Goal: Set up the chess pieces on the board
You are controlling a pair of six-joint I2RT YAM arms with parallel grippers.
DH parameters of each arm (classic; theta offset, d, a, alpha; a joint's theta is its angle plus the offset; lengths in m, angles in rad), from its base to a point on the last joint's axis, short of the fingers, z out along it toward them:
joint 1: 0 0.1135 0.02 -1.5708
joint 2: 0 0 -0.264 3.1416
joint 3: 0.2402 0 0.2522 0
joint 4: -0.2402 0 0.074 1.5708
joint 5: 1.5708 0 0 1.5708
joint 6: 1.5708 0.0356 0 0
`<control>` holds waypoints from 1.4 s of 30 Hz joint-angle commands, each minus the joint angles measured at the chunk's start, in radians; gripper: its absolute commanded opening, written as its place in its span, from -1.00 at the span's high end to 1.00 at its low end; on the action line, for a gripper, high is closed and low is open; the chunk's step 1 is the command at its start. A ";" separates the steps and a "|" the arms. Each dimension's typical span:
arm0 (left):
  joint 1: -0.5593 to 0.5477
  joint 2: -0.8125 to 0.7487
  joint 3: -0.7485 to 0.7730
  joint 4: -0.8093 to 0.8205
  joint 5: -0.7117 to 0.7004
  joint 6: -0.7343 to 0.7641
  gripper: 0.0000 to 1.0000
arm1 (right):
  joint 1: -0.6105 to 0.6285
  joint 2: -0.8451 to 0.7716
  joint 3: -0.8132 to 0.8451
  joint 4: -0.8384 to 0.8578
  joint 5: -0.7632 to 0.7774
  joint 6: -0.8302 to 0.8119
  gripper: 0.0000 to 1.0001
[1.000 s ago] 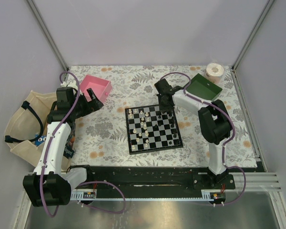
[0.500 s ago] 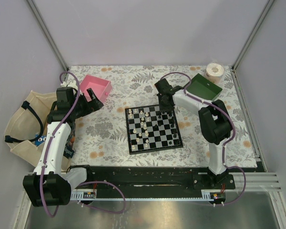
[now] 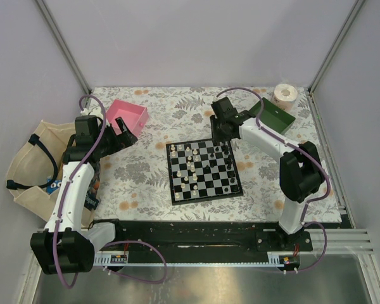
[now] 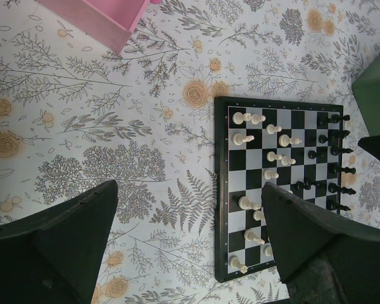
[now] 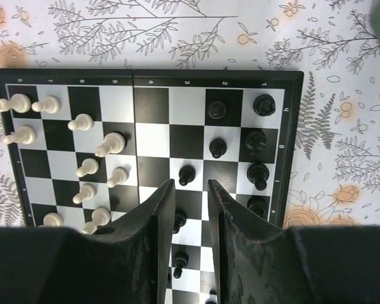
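Note:
The board (image 3: 204, 170) lies on the flowered table in front of both arms. Cream-white chess pieces (image 3: 189, 166) stand scattered on its left half and black chess pieces (image 3: 228, 166) on its right half. My right gripper (image 3: 223, 131) hovers over the board's far right corner. In the right wrist view its jaws (image 5: 190, 183) stand a narrow gap apart with nothing between them, above black pieces (image 5: 218, 147) and beside white ones (image 5: 82, 122). My left gripper (image 3: 123, 136) is wide open and empty, left of the board (image 4: 282, 190), by the pink tray.
A pink tray (image 3: 128, 116) stands at the back left and a green tray (image 3: 272, 115) at the back right. A roll of tape (image 3: 284, 94) sits in the far right corner. A cloth bag (image 3: 31, 164) lies off the table's left edge.
My right arm has swung up and back, lifting its gripper a little away from the board's far right corner. The left arm has not moved.

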 commanded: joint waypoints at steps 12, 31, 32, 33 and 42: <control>0.007 -0.004 0.013 0.030 0.020 0.011 -0.98 | 0.061 0.070 -0.023 0.015 -0.060 0.035 0.19; 0.007 -0.001 0.013 0.030 0.020 0.011 -0.98 | 0.060 0.126 -0.002 -0.005 -0.012 0.026 0.19; 0.007 0.001 0.013 0.030 0.022 0.011 -0.98 | 0.061 0.129 0.000 -0.004 -0.008 0.025 0.19; 0.007 0.001 0.013 0.030 0.020 0.011 -0.98 | 0.061 0.129 0.003 -0.004 -0.008 0.026 0.19; 0.007 -0.001 0.013 0.030 0.022 0.011 -0.98 | 0.061 0.147 0.020 -0.010 0.001 0.020 0.37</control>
